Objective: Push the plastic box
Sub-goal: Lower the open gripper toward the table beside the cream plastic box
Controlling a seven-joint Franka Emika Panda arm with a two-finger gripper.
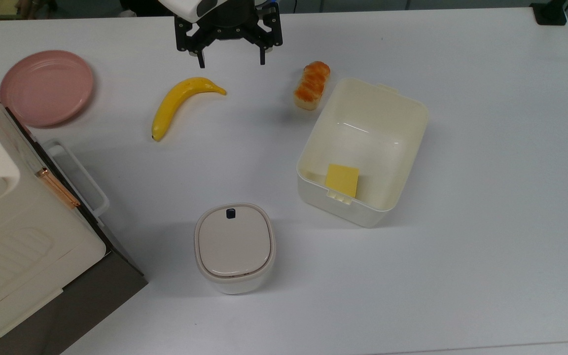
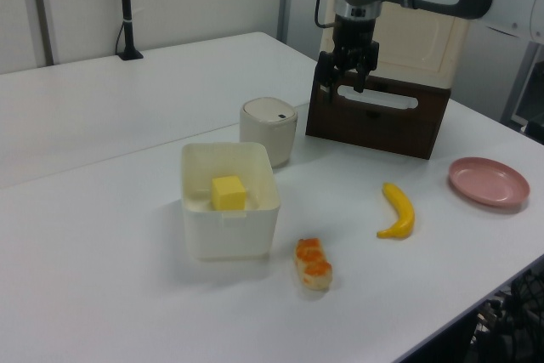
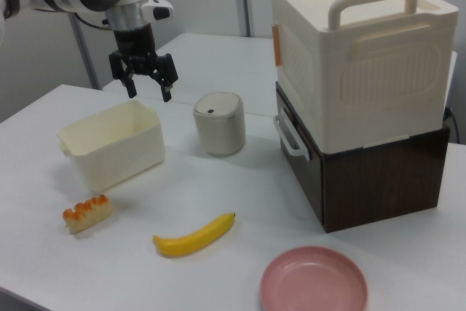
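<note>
Cream-white plastic box (image 1: 363, 150) on the white table (image 1: 486, 197), open on top, toward the top view's right of the middle. Inside, a yellow square block (image 1: 342, 180) (tight against the wall nearest the top view's bottom edge). Just beside the box's far left corner in the top view, a little orange-topped bread roll (image 1: 311, 85), close but not touching. Further to the top view's left, a yellow banana (image 1: 180, 102) lying flat. Near the top view's bottom, left of the box, a small rounded white container (image 1: 234, 246) with a lid and a dark button. Way over at the top view's left edge, a pink plate (image 1: 46, 87) and a big cream appliance (image 3: 360, 56) with a copper handle, stacked on a dark brown case (image 3: 371, 172). Up in the air at the top view's far edge, between banana and bread roll, the black gripper (image 1: 229, 63), fingers spread wide apart, holding nothing, well apart from the box.
</note>
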